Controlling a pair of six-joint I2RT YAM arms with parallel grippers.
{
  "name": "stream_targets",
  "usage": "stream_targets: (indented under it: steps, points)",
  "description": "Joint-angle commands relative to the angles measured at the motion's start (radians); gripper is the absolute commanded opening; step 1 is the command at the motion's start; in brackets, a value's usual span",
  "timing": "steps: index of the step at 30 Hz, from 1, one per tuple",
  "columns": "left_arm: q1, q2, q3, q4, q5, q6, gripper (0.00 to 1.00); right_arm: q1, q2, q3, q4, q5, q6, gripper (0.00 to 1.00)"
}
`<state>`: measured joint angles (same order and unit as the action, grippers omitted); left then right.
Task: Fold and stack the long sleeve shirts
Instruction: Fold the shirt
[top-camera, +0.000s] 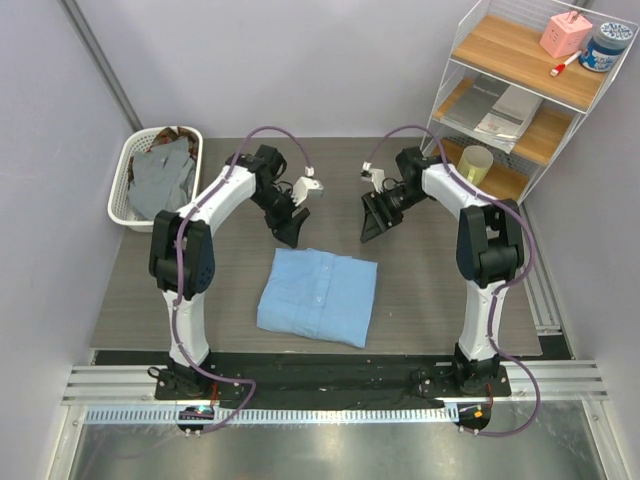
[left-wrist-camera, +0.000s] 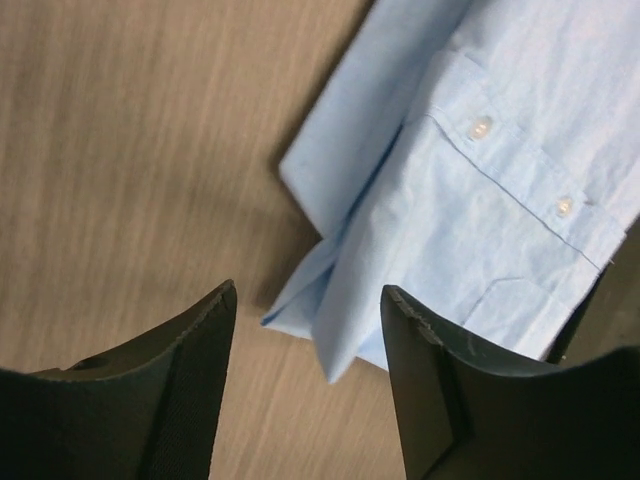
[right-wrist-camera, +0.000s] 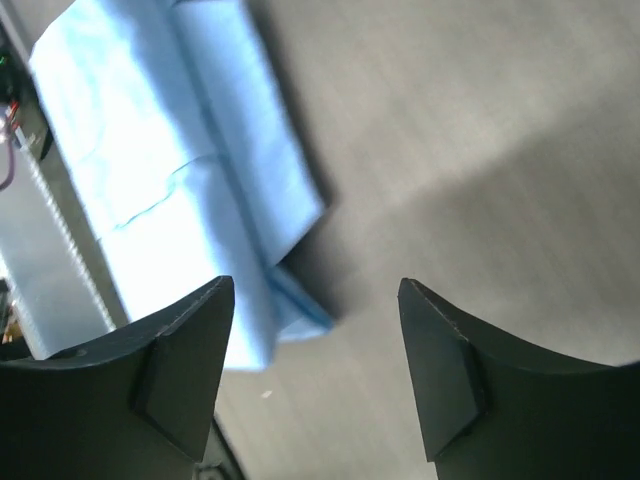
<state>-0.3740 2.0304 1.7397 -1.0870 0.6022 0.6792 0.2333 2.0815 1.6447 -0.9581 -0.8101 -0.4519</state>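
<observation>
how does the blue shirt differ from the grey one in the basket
The light blue shirt is folded flat into a rectangle; the grey shirt is bunched up. The light blue shirt lies on the table; the grey shirt sits in the white basket. Both are plain cloth.

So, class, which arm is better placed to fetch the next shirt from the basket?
Left, probably: the basket sits on the left arm's side, its grey shirt nearer the left gripper, whose jaws stand open; the right gripper hangs farther off.
</observation>
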Motion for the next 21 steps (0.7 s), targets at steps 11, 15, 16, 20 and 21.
stream_targets:
  steps: [11, 15, 16, 20, 21]
  points:
    - [-0.016, 0.008, -0.055, -0.083, 0.016, 0.072, 0.61, 0.078, -0.097, -0.171, -0.018, 0.061, -0.065, 0.72]
    - [-0.005, 0.025, -0.052, -0.114, 0.021, 0.086, 0.56, 0.08, -0.095, -0.177, -0.047, 0.074, -0.105, 0.57]
    - [-0.003, 0.028, -0.052, -0.119, 0.024, 0.086, 0.54, 0.08, -0.101, -0.18, -0.059, 0.072, -0.11, 0.53]
    - [0.017, 0.033, -0.043, -0.137, 0.054, 0.082, 0.22, 0.078, -0.13, -0.16, -0.105, 0.066, -0.128, 0.23]
    - [0.026, 0.034, -0.037, -0.143, 0.057, 0.082, 0.16, 0.078, -0.135, -0.149, -0.114, 0.068, -0.126, 0.11]
